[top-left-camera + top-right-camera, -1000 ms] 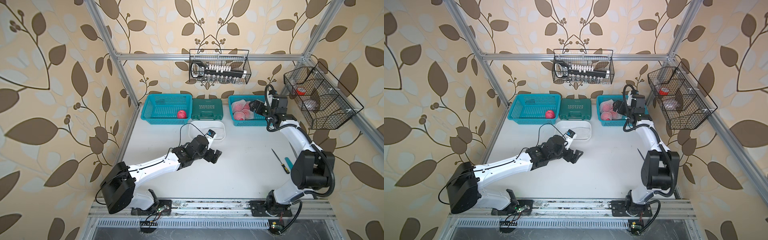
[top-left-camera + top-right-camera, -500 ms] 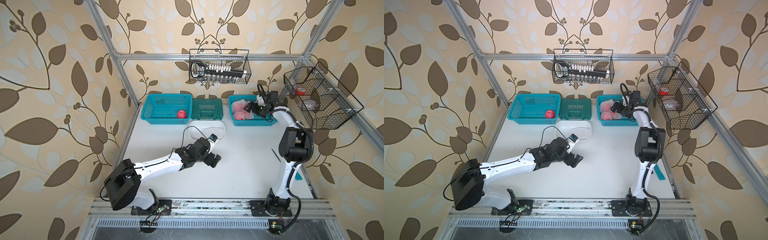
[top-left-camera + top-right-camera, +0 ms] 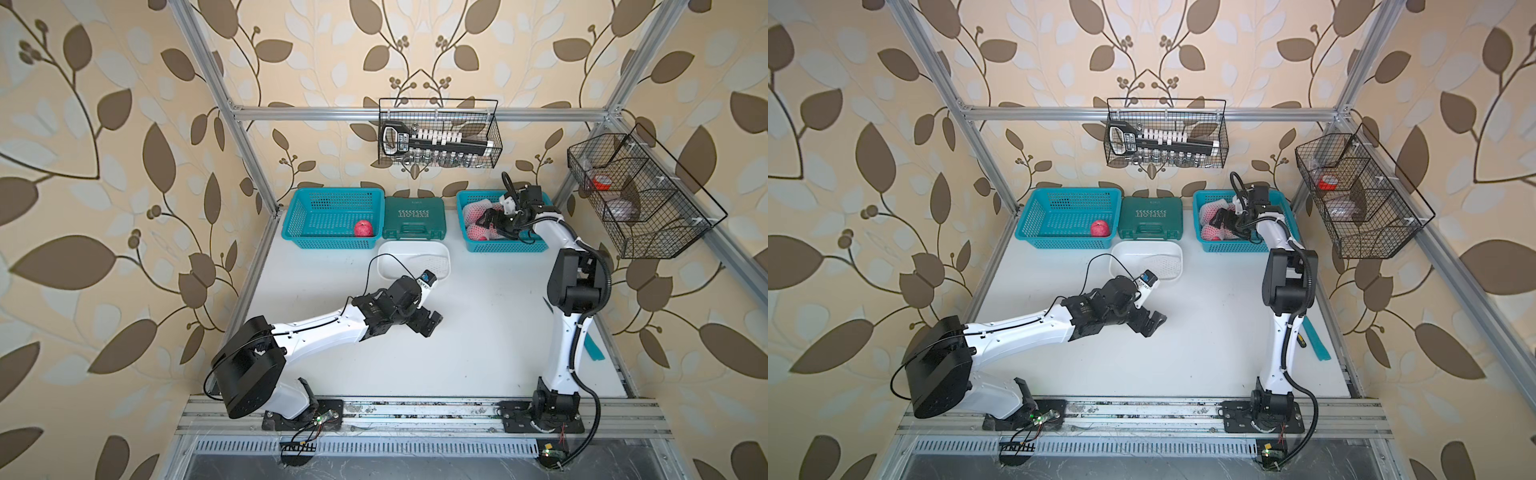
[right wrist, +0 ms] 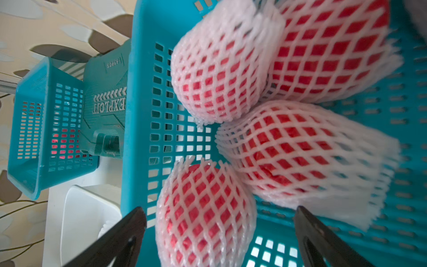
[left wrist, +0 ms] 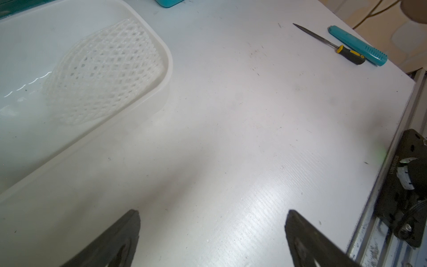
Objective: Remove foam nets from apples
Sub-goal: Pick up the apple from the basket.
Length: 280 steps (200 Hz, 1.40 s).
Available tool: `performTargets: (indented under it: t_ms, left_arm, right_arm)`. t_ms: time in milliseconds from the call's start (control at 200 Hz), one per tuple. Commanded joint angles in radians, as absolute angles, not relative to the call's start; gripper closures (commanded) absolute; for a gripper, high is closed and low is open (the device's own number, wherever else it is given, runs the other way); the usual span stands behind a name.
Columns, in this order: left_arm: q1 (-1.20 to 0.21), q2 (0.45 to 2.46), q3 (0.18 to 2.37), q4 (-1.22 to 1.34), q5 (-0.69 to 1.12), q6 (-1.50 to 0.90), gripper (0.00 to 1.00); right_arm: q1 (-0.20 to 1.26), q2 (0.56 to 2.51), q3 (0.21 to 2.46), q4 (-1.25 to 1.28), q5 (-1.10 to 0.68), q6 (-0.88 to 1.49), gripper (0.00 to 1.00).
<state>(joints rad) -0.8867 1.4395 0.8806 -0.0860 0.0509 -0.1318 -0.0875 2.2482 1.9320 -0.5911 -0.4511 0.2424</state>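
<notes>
in both top views the right gripper (image 3: 484,218) sits over pt of the netted apples (image 3: 475,234), so can't count em. right wrist cam: closest netted apple (image 4: 203,215) runs off-frame. also greyish thing (image 3: 622,209) in wire basket (image 3: 665,245), too small to ID.

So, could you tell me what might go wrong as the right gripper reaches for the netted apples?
The open right gripper faces the nearest red apple in white foam mesh; closing could pinch only net and slip. The loose net end of the neighbouring netted apple lies near one finger and might get caught. The other finger looks close to the teal plastic basket wall and may snag.
</notes>
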Motion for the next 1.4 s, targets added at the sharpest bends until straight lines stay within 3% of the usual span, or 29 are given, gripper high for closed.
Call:
performTargets:
  t_ms: [0,1120,1395]
  left_arm:
    - [-0.884,1.416,0.869,-0.092,0.041,-0.114,0.01]
    - [-0.884,1.434,0.861,-0.087,0.034,-0.145,0.01]
    - [-0.884,1.434,0.864,-0.092,0.030,-0.154,0.01]
  right_arm:
    - [-0.075,2.278,1.975,-0.625,-0.475,0.236,0.00]
    - [-0.058,2.390,2.078,-0.663,-0.487,0.229,0.00]
    - [-0.059,2.380,2.056,-0.629,-0.517,0.244,0.10]
